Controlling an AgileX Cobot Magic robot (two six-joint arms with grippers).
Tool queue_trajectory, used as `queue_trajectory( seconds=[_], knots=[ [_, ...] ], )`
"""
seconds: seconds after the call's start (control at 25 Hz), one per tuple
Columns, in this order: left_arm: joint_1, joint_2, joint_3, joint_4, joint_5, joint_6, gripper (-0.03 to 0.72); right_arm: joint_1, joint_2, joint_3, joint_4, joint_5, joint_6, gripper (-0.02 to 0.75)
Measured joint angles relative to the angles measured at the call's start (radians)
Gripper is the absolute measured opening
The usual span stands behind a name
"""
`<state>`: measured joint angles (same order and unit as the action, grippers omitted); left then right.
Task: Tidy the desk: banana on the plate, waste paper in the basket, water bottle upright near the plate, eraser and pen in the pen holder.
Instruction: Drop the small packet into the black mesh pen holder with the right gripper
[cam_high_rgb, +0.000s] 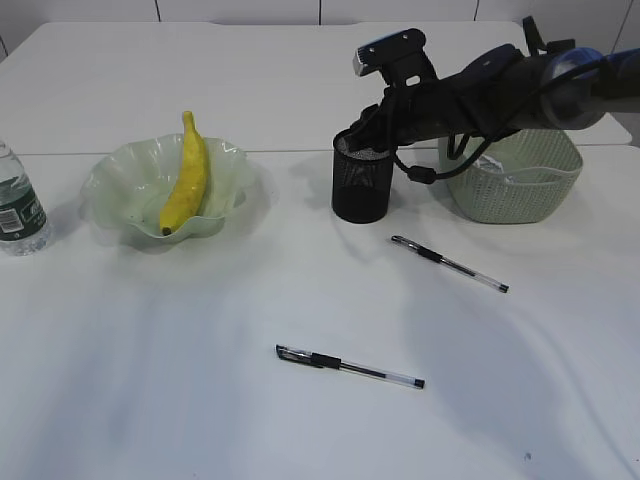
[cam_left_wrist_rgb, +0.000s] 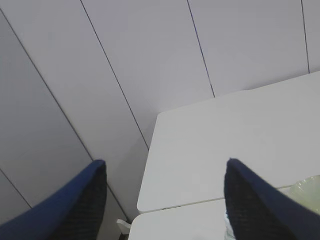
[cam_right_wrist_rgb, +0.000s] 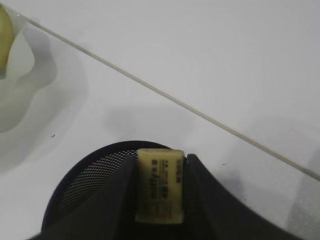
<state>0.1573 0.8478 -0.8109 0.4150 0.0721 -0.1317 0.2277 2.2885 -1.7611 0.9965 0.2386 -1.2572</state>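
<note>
My right gripper (cam_right_wrist_rgb: 160, 165) is shut on a pale yellow eraser (cam_right_wrist_rgb: 160, 184) and holds it right above the mouth of the black mesh pen holder (cam_right_wrist_rgb: 90, 180); in the exterior view the gripper (cam_high_rgb: 365, 135) hangs over the holder (cam_high_rgb: 360, 190). A yellow banana (cam_high_rgb: 187, 178) lies in the green wavy plate (cam_high_rgb: 120, 175). A water bottle (cam_high_rgb: 18, 205) stands upright at the left edge. Two pens lie on the table: one (cam_high_rgb: 448, 263) right of the holder, one (cam_high_rgb: 350, 366) nearer the front. My left gripper (cam_left_wrist_rgb: 165, 195) is open and empty, seen against the wall and table.
A pale green basket (cam_high_rgb: 515, 185) stands right of the pen holder, partly behind my right arm, with something white inside. A seam between two tabletops (cam_high_rgb: 280, 152) runs behind the plate and holder. The plate's rim (cam_right_wrist_rgb: 10, 45) shows at the upper left of the right wrist view.
</note>
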Motion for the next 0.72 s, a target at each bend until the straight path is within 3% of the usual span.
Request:
queue_trajectory(
  seconds=[0.72],
  knots=[
    [0.0,0.0,0.0,0.0,0.002,0.0,0.521,0.0,0.0,0.0,0.002,0.005,0.0,0.246]
  ],
)
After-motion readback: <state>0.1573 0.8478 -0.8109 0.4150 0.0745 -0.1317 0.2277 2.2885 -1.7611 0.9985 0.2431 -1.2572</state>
